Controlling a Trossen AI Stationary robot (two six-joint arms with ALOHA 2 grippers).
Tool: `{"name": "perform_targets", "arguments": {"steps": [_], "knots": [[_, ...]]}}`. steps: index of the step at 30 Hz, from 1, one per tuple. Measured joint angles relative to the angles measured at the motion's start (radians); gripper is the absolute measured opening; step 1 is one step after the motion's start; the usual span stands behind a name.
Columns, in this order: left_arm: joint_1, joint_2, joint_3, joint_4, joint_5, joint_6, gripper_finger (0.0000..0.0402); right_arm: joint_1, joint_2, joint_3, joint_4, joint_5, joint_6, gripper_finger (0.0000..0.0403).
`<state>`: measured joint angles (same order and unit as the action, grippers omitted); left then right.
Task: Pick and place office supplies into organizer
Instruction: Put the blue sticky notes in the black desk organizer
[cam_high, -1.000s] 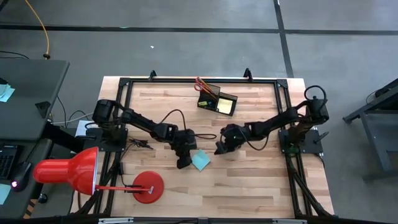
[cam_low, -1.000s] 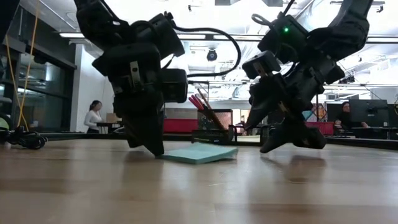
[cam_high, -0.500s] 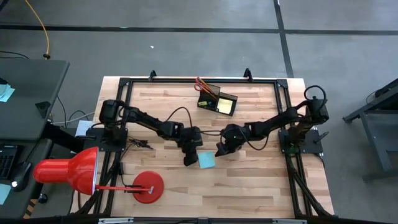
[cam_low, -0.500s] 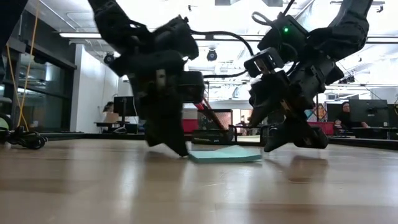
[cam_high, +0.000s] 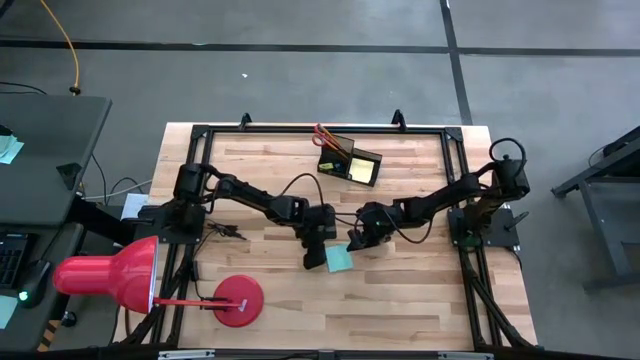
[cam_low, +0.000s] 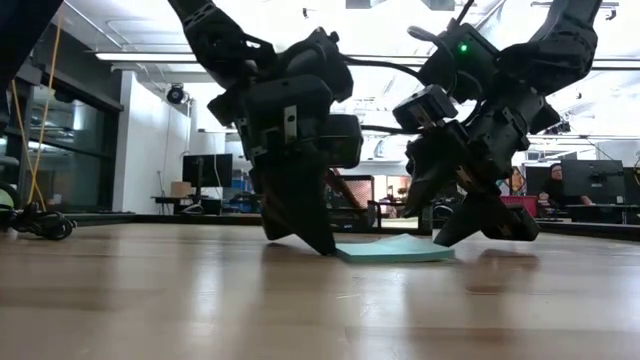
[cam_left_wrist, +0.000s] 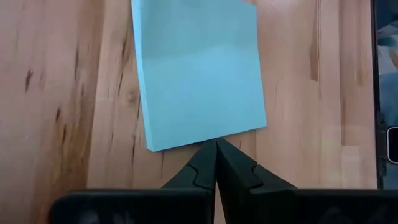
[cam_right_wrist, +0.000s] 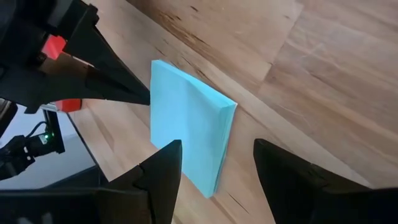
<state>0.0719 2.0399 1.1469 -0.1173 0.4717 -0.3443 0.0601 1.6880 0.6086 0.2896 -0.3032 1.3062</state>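
A blue sticky-note pad (cam_high: 339, 259) lies flat on the wooden table, between my two grippers. My left gripper (cam_high: 320, 262) is shut, and its tips are at the pad's left edge (cam_left_wrist: 205, 142). My right gripper (cam_high: 355, 243) is open and tipped down. Its fingers (cam_right_wrist: 163, 169) stand on either side of the pad's right corner (cam_right_wrist: 227, 112). In the low view the pad (cam_low: 395, 250) sits between the left gripper (cam_low: 325, 245) and the right gripper (cam_low: 450, 232). The black organizer (cam_high: 352, 163) stands at the far edge and holds red-handled scissors, pencils and a yellow pad. My left gripper has its shut fingertips (cam_left_wrist: 216, 148) against the middle of the pad's near-left edge (cam_left_wrist: 199, 144). The tips slant down from above to the tabletop. The pad lies flat on the table. My right gripper straddles the opposite corner; I cannot tell whether it touches the pad.
A big red desk lamp (cam_high: 110, 275) with a round base (cam_high: 238, 300) stands at the near left. A black metal frame (cam_high: 300, 130) runs around the table edges, and cables trail from both arms. Bare wood lies near and to the right of the pad.
My left gripper has moved toward the table's right with its fingers shut, pushing the blue pad ahead of it. The pad has slid flat along the table toward my right gripper, which has stayed nearly in place with its fingers open.
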Motion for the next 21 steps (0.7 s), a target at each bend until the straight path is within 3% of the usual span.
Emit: {"name": "perform_targets", "arguments": {"steps": [8, 16, 21], "knots": [[0.007, 0.0, 0.0, 0.029, -0.013, -0.001, 0.0, 0.0, 0.004, -0.001, 0.036, -0.004, 0.003, 0.0199], [0.036, 0.0, 0.0, 0.08, -0.002, -0.03, 0.0, 0.0, 0.003, -0.001, 0.071, -0.075, 0.011, 0.0198], [0.042, 0.0, 0.001, 0.085, 0.003, -0.027, 0.0, 0.0, 0.003, -0.001, 0.104, -0.113, -0.01, 0.0178]]}}
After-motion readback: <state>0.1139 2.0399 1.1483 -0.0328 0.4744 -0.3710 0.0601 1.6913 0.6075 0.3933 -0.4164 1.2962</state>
